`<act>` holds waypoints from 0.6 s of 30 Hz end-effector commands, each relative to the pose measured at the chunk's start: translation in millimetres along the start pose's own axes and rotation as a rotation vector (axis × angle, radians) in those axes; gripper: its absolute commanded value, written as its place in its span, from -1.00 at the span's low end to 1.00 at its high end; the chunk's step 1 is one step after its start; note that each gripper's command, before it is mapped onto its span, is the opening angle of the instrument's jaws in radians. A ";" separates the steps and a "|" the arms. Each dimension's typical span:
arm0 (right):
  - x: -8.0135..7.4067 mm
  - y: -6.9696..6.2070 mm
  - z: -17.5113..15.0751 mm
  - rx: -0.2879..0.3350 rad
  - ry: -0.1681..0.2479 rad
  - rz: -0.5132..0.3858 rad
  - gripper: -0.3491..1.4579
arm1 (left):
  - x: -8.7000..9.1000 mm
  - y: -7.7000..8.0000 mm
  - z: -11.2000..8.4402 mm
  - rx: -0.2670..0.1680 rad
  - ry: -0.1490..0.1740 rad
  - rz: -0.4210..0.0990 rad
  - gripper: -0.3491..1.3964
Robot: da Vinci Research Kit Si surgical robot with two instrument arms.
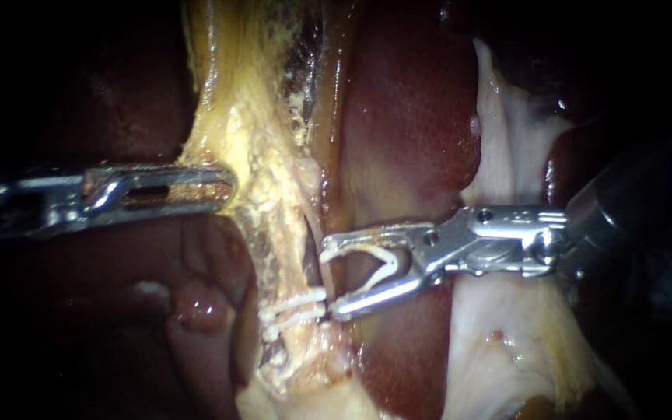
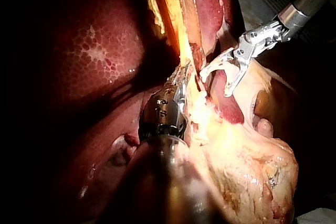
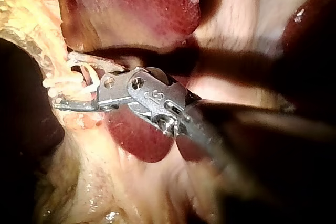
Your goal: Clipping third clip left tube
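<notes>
White and spread open in a V, the loaded clip (image 1: 363, 250) sits cradled between the wide-apart jaws of my right instrument (image 1: 330, 281). Its mouth is just beside the tube (image 1: 285, 264) and just above the two closed clips (image 1: 301, 298) that cross it. My left instrument (image 1: 223, 187) has its jaws clamped on the edge of the yellow fatty tissue (image 1: 250, 148), holding it taut on the side away from the liver (image 1: 406, 117). The mouth does not yet straddle the tube, so closing from here could, I judge, catch only part of it or a fold of fat. Crowding the closed pair could tangle the clips, and a slipped left hold would slacken the tube. Count: two instruments; three clips, two closed and one loaded
</notes>
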 end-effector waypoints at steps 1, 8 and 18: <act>-0.3 0.4 0.3 -0.001 0.000 0.007 0.01 | 0.0 -0.1 -0.1 0.000 0.000 -0.001 -1.00; -1.3 2.2 1.6 -0.002 0.000 0.043 0.00 | -0.1 -0.5 -0.7 0.003 -0.004 -0.002 -1.00; -0.3 3.7 3.9 0.073 0.055 0.117 0.00 | 0.0 -0.7 -0.8 0.004 -0.004 -0.002 -1.00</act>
